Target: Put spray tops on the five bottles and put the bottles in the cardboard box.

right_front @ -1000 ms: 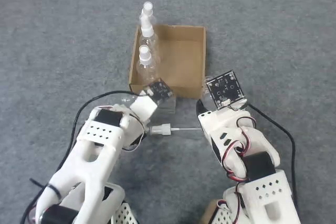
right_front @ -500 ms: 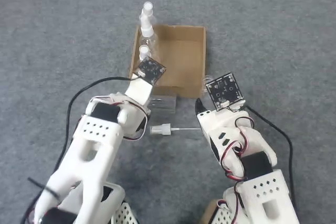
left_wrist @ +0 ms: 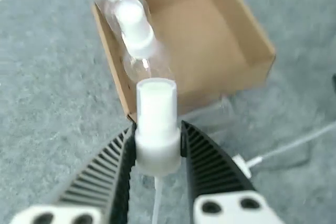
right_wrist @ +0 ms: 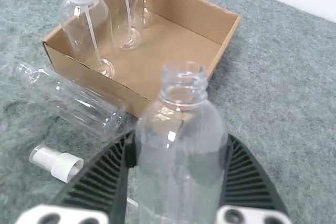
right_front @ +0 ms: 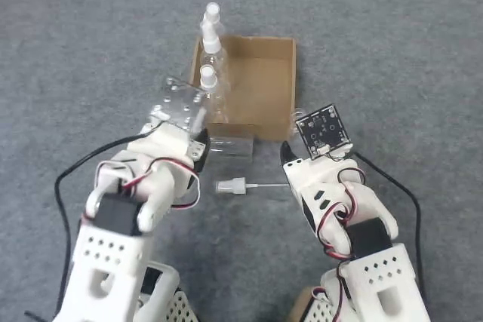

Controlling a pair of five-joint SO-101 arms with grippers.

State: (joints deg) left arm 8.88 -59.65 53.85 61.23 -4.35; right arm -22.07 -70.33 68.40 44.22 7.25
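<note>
Lifting the left gripper [left_wrist: 156,128] off the table within the last second and swinging it forward, from low beside the lying bottle [right_front: 230,147] to a spot over the near left corner of the cardboard box [right_front: 264,88]. Clamps a spray top [left_wrist: 156,103] there, jaws shut snugly on its white collar. Keeps the right gripper [right_wrist: 178,141] parked near and right of the box, jaws spread wide yet gripping an open bottle [right_wrist: 181,124], upright, neck bare. Leaves a second spray top [right_front: 230,185] untouched on the carpet [right_front: 392,73] between the arms, with the lying bottle just beyond it against the box's near wall.

Reads as a top raised for fitting. Puts it well apart from the bare neck for now, so probably calls for a swing right and a careful threading of the tube.

Hides the left jaws in the high view under the wrist board [right_front: 177,107], so rests the grip on the wrist view alone. Cuts off the held top's dip tube below the jaws. Blurs the capped bottles [right_front: 207,73] along the box's left wall into overlapping clear plastic: two white tops plain, a third likely, count unsure. Shows in the right wrist view that the left end of the lying bottle is the neck.
</note>
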